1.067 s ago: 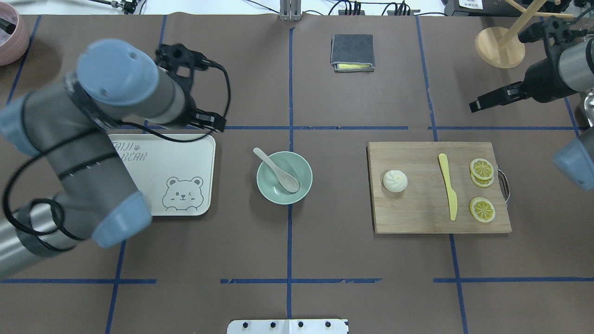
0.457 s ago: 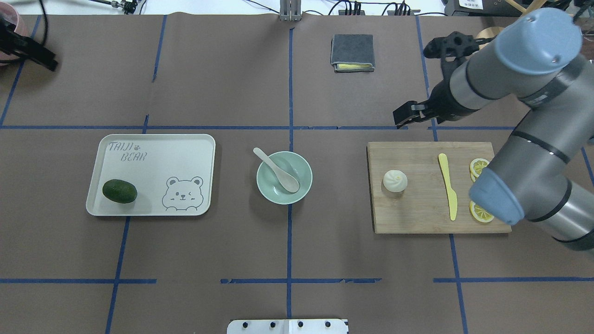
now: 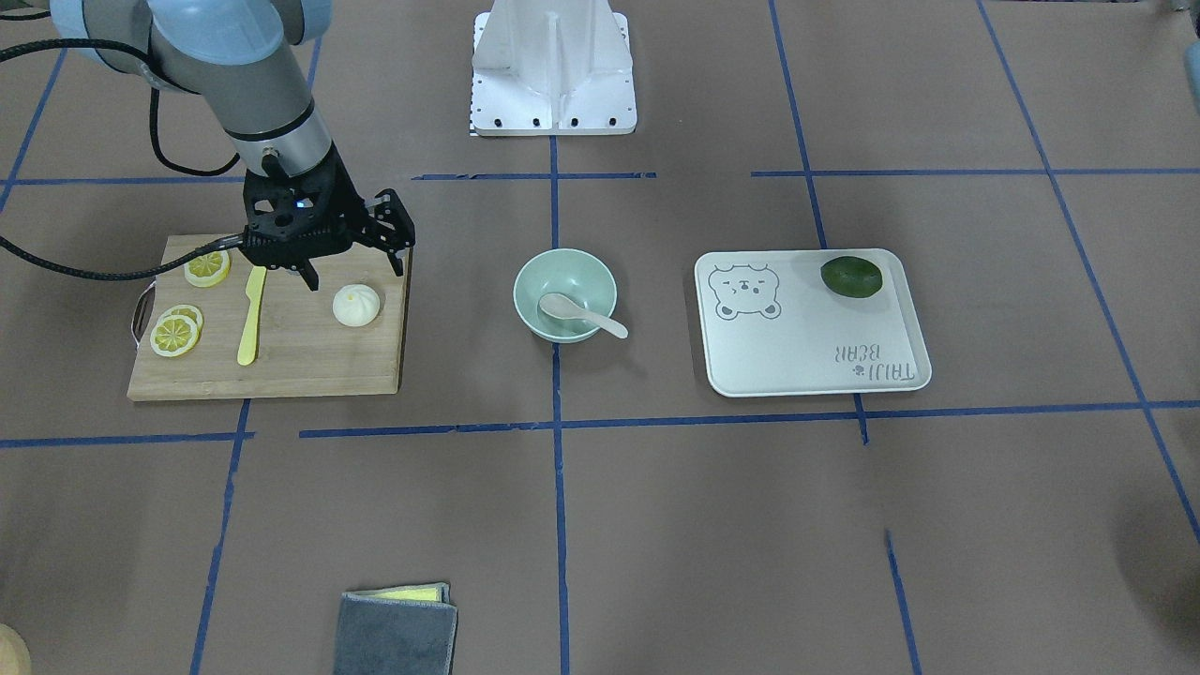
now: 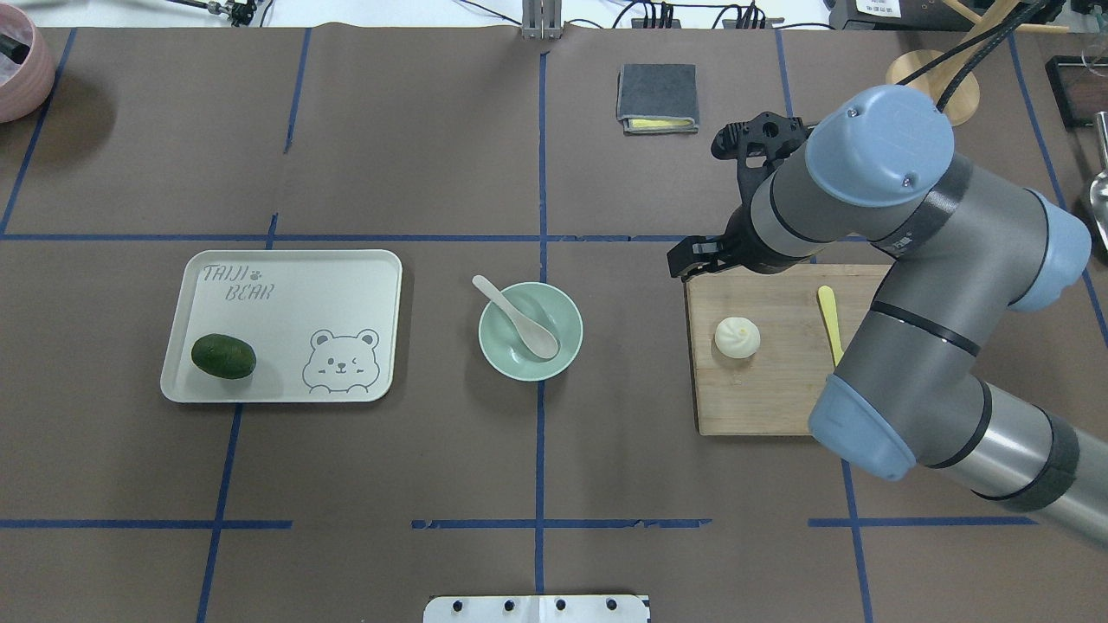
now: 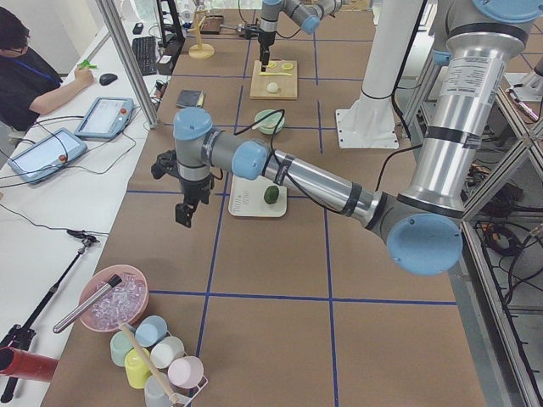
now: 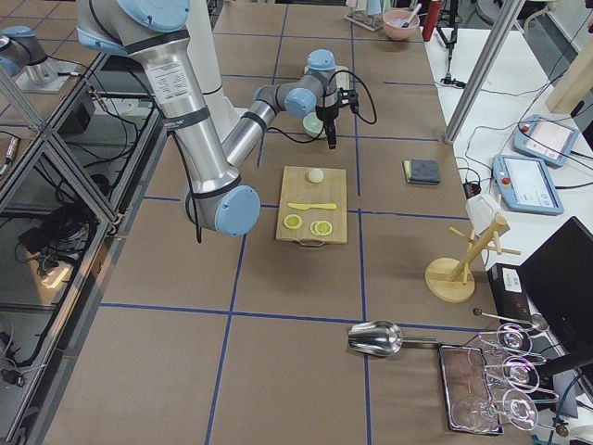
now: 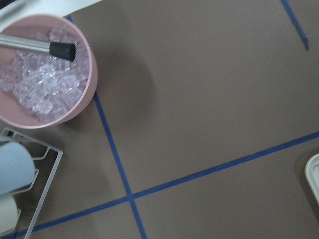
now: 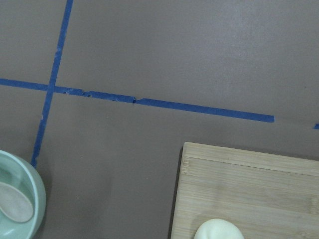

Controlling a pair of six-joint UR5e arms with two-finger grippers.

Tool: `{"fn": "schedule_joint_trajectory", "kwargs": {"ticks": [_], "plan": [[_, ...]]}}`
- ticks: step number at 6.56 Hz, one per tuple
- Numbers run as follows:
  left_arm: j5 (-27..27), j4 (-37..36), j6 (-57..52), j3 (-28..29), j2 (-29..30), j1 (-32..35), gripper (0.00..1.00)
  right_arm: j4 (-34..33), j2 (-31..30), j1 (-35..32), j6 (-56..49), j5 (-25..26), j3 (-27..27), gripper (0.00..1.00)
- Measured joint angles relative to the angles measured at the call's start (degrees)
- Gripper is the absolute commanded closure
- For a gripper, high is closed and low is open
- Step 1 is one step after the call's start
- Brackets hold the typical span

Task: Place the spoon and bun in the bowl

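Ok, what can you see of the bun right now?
The bun is small, round and white, doughy-looking, with a pleated top swirling to a faintly yellowish centre. It sits upright and whole on the wooden board, near the end closest to the bowl, apart from the knife. Only the board touches it; the right gripper hovers close by, fingers open, clear of it.

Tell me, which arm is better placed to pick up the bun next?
Right. The right claw hangs open over the board beside the bun; the left claw is far away, beyond the tray. The spoon already lies in the bowl.
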State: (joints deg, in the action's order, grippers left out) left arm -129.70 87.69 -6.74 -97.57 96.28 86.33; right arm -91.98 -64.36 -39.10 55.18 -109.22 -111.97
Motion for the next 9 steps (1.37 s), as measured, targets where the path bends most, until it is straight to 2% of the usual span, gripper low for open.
{"fn": "schedule_joint_trajectory", "kwargs": {"ticks": [2, 3, 4, 6, 9], "plan": [[-3.34, 0.45, -1.14, 0.51, -6.85, 3.03, 0.0, 0.28, -1.08, 2.15, 0.17, 3.58, 0.19, 0.0], [-4.66, 0.57, -1.1, 0.78, -7.84, 3.56, 0.0, 0.6, -1.9, 3.43, 0.11, 5.67, 0.98, 0.03], [-5.15, 0.64, -1.04, 0.8, -8.03, 3.7, 0.0, 1.42, -2.32, 4.39, 0.0, 6.89, 2.69, 0.04], [-5.37, 0.71, -1.0, 0.8, -8.04, 3.75, 0.0, 7.11, -3.69, 5.58, -0.15, 8.39, 7.51, 0.12], [-5.45, 0.79, -1.15, 0.88, -8.02, 3.76, 0.0, 9.54, -5.03, 6.05, -0.2, 8.64, 9.07, 0.2]]}}
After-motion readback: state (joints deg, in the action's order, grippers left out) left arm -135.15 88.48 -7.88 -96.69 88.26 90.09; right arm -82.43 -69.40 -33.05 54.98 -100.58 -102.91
